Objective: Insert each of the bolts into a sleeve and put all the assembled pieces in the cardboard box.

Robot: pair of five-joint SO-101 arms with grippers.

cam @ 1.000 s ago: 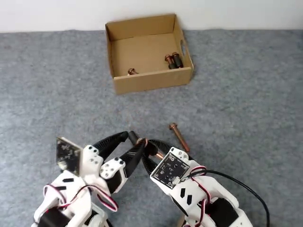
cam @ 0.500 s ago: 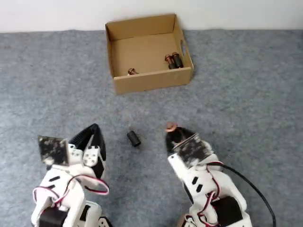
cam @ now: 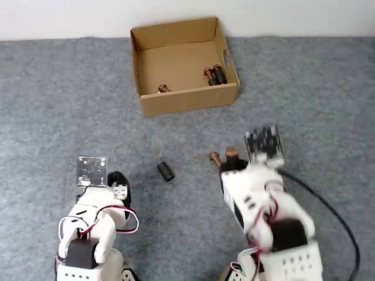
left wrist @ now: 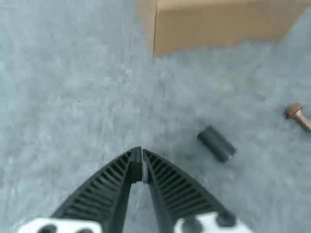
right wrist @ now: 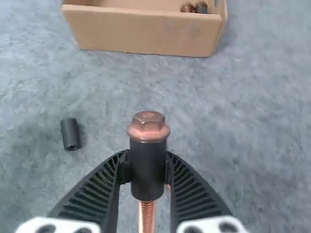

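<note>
right fingers (right wrist: 109, 187) grip a sleeved bolt (right wrist: 147, 162), left fingers (left wrist: 112, 187) meet.

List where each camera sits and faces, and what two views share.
High view: fixed above the table, looking down on the cardboard box, the left arm and the right arm.
Left wrist view: on the left wrist, looking along the shut left gripper towards a loose sleeve and a loose bolt.
Right wrist view: on the right wrist, looking along the right gripper, shut on a sleeved bolt, towards the box.
Shared: both wrist views show the loose sleeve and the box.
</note>
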